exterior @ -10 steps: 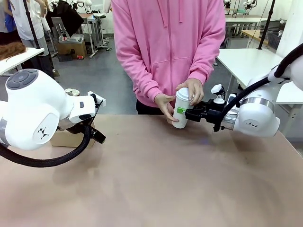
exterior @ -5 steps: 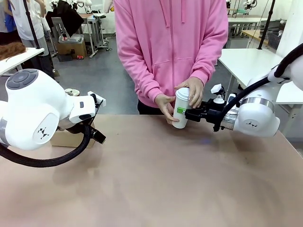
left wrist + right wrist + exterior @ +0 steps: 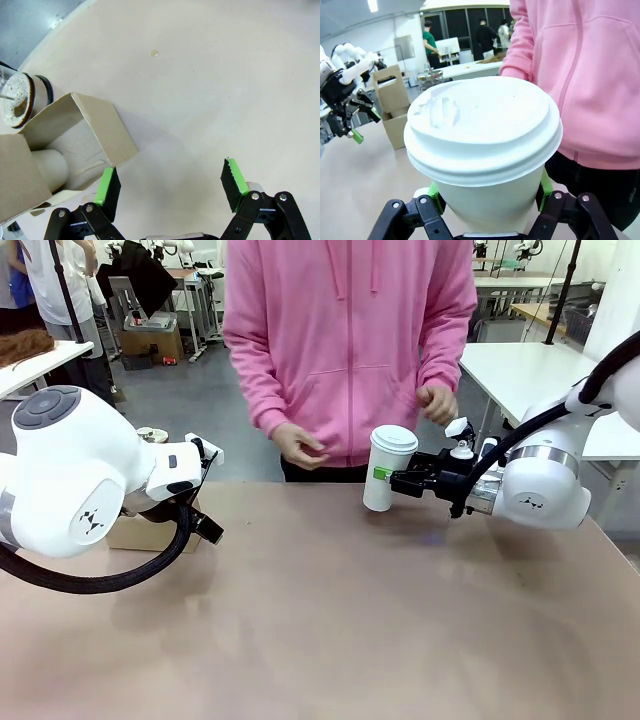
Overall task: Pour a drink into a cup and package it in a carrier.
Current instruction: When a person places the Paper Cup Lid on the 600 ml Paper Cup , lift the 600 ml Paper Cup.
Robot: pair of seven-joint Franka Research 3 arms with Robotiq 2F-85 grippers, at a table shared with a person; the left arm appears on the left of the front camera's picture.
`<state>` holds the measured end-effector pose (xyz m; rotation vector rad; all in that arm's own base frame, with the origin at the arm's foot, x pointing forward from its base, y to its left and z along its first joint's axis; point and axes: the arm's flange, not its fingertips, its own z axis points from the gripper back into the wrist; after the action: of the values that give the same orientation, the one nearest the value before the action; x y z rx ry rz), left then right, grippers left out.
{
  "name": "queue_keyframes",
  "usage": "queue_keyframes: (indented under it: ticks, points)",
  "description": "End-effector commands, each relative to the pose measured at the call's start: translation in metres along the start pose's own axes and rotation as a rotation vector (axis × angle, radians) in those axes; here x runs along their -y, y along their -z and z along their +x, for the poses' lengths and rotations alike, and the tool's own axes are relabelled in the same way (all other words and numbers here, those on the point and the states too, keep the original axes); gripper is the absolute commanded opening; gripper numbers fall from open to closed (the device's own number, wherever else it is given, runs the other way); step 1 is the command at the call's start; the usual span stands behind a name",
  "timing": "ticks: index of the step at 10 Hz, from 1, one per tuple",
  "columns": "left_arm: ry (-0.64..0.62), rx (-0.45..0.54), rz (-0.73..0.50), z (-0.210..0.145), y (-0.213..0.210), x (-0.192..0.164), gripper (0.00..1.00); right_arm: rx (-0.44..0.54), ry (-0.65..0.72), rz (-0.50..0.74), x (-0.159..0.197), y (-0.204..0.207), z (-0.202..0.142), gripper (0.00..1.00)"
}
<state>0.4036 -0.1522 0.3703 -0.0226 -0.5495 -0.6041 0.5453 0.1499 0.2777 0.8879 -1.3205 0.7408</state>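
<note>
The white paper cup [image 3: 384, 472] with its domed white lid [image 3: 481, 125] is at the table's far edge, leaning a little. My right gripper [image 3: 388, 478] is shut on its side, and the green pads [image 3: 544, 187] press the cup wall [image 3: 485, 202] from both sides. The person's hands [image 3: 300, 446] hover near it without touching. Low over the table on the left, my left gripper [image 3: 171, 184] is open with nothing between its fingers, right beside the brown cardboard carrier [image 3: 97, 131], which is open at the top. A glass jug [image 3: 430, 80] stands behind the carrier [image 3: 392, 106]. I cannot make out the drink.
The person in a pink hoodie [image 3: 350, 330] stands close against the far edge of the table [image 3: 330, 620]. A small pale drop [image 3: 154, 52] lies on the tabletop. My left arm's bulky white body [image 3: 75, 485] covers most of the carrier [image 3: 140, 534] in the front view.
Both of the person's hands have let go of the cup and pulled back toward the body. The cup stays in my right gripper. My left arm has not moved.
</note>
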Motion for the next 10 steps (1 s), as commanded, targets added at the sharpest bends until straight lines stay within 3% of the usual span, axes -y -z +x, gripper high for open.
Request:
queue_keyframes:
  ticks: [1,9,10]
  points:
    - [-0.001,0.001,-0.002,0.000,0.000,0.000,1.00,0.005,-0.015,-0.003,-0.002,0.002,0.007,0.80]
    - [-0.001,0.001,-0.002,0.000,0.000,0.000,1.00,0.000,0.000,0.000,0.000,0.000,0.000,0.80]
    - [-0.001,0.001,-0.002,0.000,0.000,0.000,1.00,-0.039,0.007,0.011,-0.011,-0.002,0.024,0.80]
